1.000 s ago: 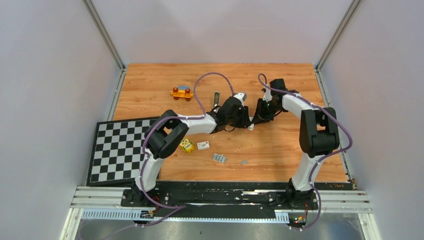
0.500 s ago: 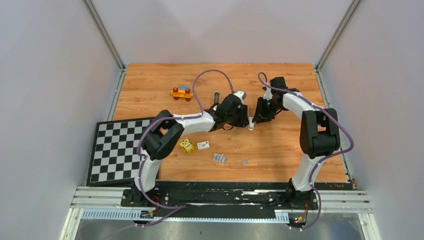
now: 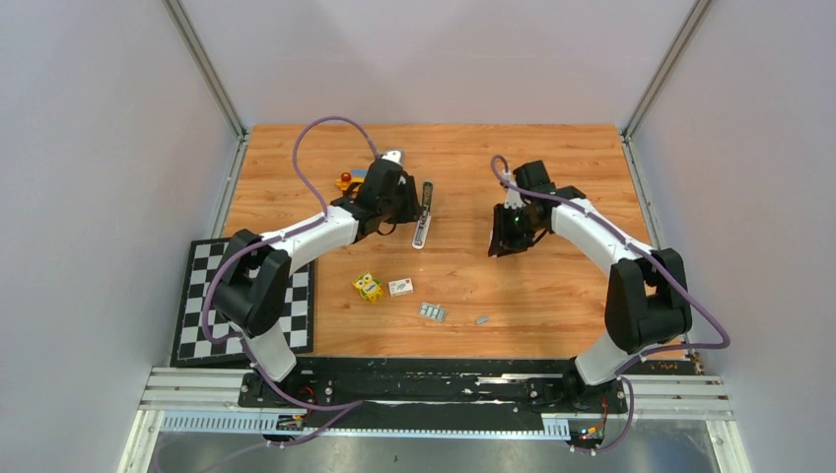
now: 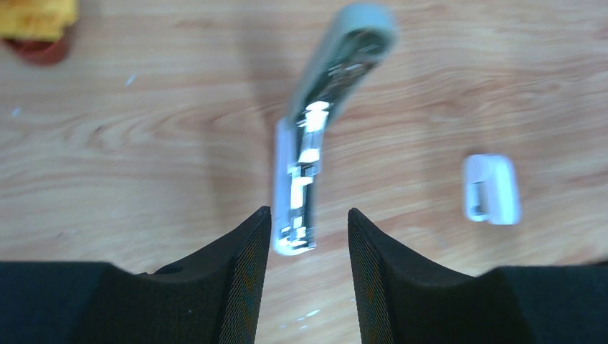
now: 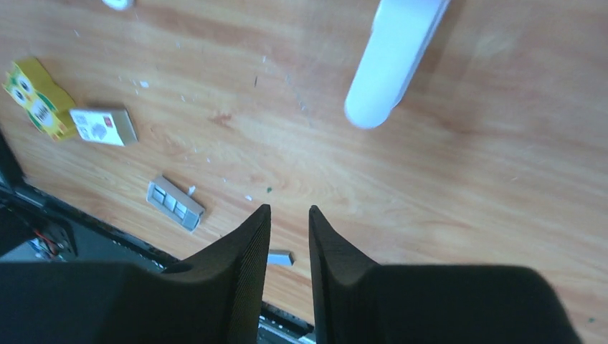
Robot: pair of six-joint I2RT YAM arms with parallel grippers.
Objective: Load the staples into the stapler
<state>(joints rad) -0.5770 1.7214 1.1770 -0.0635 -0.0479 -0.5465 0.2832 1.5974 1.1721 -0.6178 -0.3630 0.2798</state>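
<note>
The left arm (image 3: pixel 320 229) and the right arm (image 3: pixel 590 219) share one build: glossy white tubular links joined by chunky black joint housings. A thin purple cable (image 3: pixel 335 119) runs along the left arm, and a second purple cable (image 3: pixel 727 335) of the same kind runs along the right one. Both bases sit on a black plate (image 3: pixel 434 380) fixed to silver aluminium rails (image 3: pixel 197 396). The left gripper (image 4: pixel 308 223) has two matte black fingers (image 4: pixel 233 287) with curved, finely ribbed inner faces; the right gripper (image 5: pixel 290 215) carries fingers of the same make
</note>
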